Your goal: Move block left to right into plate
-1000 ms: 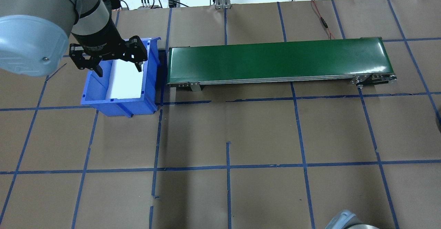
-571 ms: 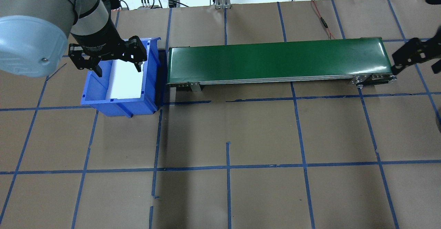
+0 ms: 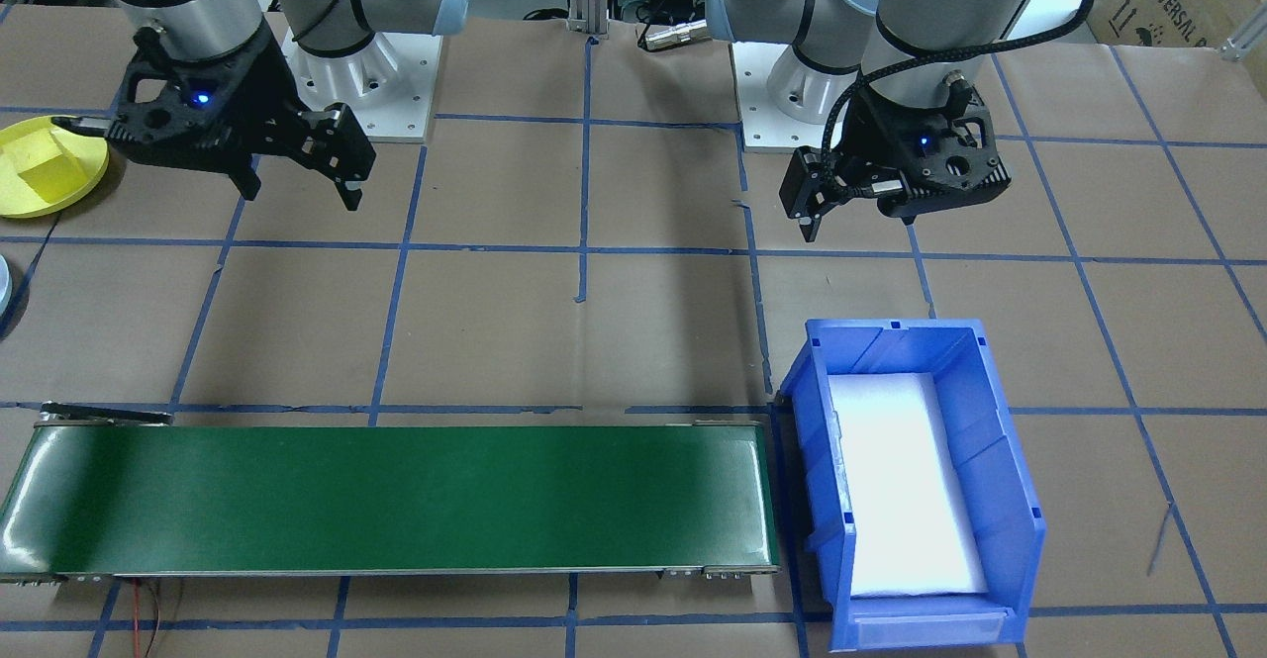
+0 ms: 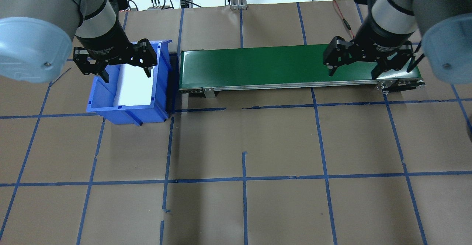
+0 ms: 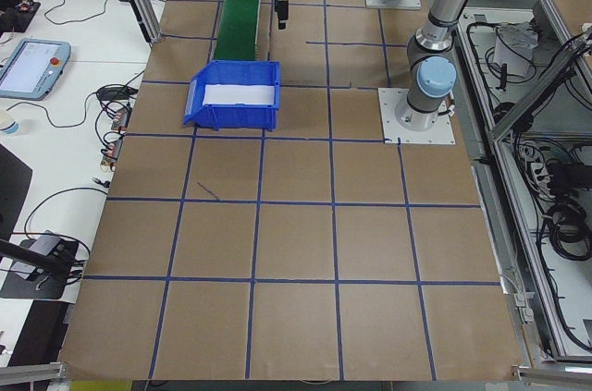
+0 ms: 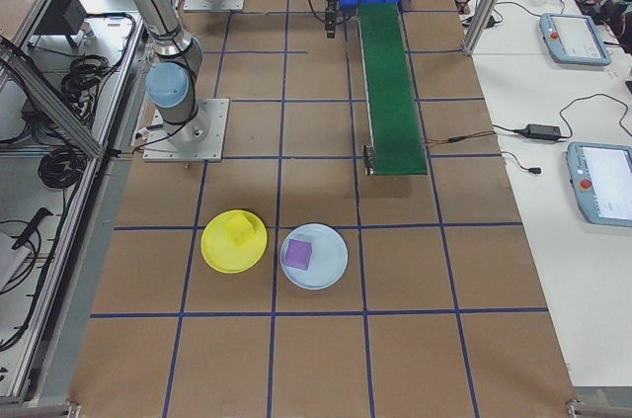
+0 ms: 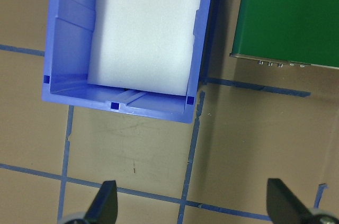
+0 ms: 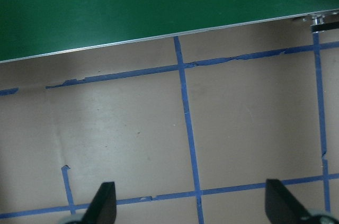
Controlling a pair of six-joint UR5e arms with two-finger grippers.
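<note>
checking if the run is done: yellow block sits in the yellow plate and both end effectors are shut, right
Not quite. The yellow block does sit in the yellow plate, as the exterior right view shows, but both end effectors are open, not shut: in the overhead view the left end effector and the right end effector each have their fingers spread wide, holding nothing.

My 2 arms both reached forward from their bases, wrists turned down toward the conveyor belt [image 4: 295, 66]. My left gripper [image 4: 126, 69] hung off the belt's left end, its 2 fingers spread wide with nothing between them. My right gripper [image 4: 354, 70] hung above the near edge of the belt, close to its right end, also pointing straight down, jaws wide apart and empty. In both wrist views only the 2 dark fingertips showed at the bottom corners.
</note>
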